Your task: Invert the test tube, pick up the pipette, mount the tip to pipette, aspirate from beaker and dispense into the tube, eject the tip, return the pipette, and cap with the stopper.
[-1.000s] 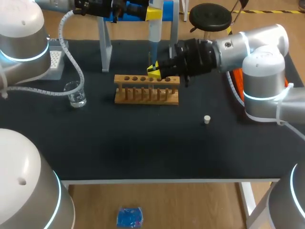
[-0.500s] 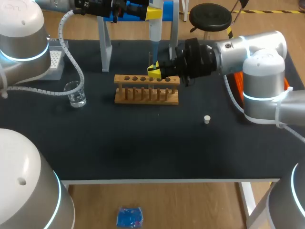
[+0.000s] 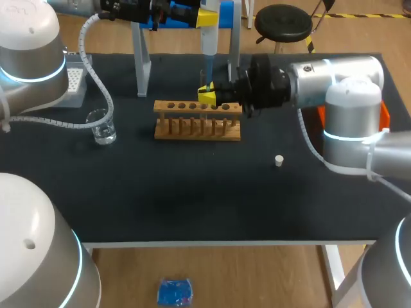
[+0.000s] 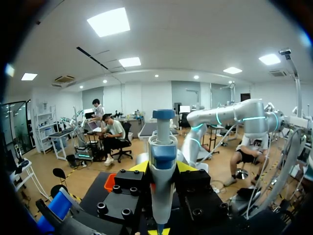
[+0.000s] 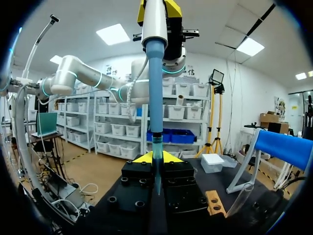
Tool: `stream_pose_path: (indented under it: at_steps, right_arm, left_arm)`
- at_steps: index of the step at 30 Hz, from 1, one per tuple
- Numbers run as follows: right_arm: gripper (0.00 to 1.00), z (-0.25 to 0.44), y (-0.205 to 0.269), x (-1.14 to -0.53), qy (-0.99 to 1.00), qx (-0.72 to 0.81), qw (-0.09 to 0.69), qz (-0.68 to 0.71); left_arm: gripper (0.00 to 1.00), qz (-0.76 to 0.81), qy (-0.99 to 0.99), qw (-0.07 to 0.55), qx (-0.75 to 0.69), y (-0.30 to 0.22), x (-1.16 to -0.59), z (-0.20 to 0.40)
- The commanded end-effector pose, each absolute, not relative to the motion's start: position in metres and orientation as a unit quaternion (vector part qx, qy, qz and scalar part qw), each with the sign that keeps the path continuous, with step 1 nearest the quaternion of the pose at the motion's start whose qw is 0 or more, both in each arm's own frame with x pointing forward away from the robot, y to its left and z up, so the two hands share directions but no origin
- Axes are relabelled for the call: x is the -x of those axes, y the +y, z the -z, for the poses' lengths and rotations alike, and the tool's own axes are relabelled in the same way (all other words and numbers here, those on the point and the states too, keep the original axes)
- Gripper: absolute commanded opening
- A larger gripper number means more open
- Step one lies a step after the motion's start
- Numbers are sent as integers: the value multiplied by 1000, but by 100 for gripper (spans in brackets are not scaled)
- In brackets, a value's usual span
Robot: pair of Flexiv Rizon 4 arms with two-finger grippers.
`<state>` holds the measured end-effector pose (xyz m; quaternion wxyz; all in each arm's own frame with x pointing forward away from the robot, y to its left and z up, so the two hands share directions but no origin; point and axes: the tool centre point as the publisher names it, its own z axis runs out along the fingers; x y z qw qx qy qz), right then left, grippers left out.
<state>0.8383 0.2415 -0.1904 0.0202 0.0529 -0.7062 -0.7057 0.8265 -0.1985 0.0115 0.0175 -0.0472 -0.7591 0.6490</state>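
Note:
My left gripper (image 3: 207, 17) is high over the table's back, shut on the white and blue pipette (image 3: 209, 40), which hangs upright; in the left wrist view the pipette (image 4: 163, 191) stands between its fingers. The pipette's lower end points down into the clear tip, which my right gripper (image 3: 206, 95) holds shut just above the wooden rack (image 3: 198, 120). The right wrist view shows the pipette (image 5: 155, 83) coming down between the yellow tips of my right gripper (image 5: 156, 157). A glass beaker (image 3: 101, 126) stands at the left. The white stopper (image 3: 279, 160) lies at the right.
The tip box (image 3: 76, 83) sits at the back left beside the beaker. The pipette stand (image 3: 141, 61) with white legs rises behind the rack. The rack (image 5: 215, 203) shows beside my right gripper. The black table (image 3: 192, 192) stretches forward of the rack.
My right arm's forearm has swung left and levelled, while its gripper has stayed at the rack under the pipette, edging slightly back. The left arm and pipette have not moved.

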Motion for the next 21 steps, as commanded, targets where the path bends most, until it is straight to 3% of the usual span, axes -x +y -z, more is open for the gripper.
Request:
stream_pose_path:
  at_steps: [1,21]
  right_arm:
    - [0,190,242,-836,-702,-50,10,710]
    - [0,183,240,-836,-698,-53,-7,714]
  left_arm:
    - [0,-649,-759,18,48,-199,-826,-10]
    - [0,-649,-759,18,48,-199,-826,-10]
